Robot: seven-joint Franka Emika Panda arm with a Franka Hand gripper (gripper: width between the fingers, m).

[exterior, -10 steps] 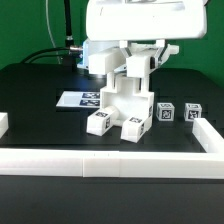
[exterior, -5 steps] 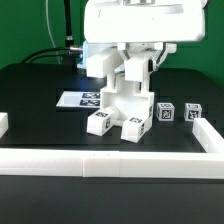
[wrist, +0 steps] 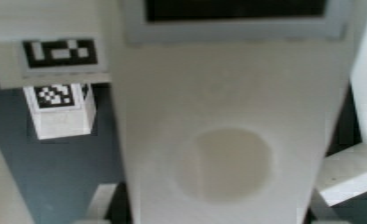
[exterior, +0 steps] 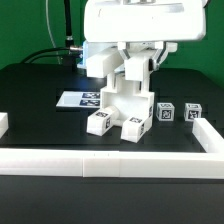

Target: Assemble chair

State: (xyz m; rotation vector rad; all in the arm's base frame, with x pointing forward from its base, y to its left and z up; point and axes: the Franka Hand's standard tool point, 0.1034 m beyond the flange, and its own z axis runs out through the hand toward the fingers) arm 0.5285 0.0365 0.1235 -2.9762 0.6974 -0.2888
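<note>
Nothing moved since earlier frame. Gripper [exterior: 137,68] clamped on chair [exterior: 125,100] top panel (chair stands directly beneath fingers).

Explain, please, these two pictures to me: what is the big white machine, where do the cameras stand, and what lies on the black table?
The big white body at the top is the end of a robot arm; its gripper is a two-finger clamp. One picture comes from a camera off the arm, the other from a camera on the wrist. On the black table stands a half-built chair, and the gripper seems closed on its upper part, which fills the wrist view. At the exterior view's right lie two loose blocks with square tags. The flat marker board belongs to the rig, not the chair. A low white wall borders the table.
</note>
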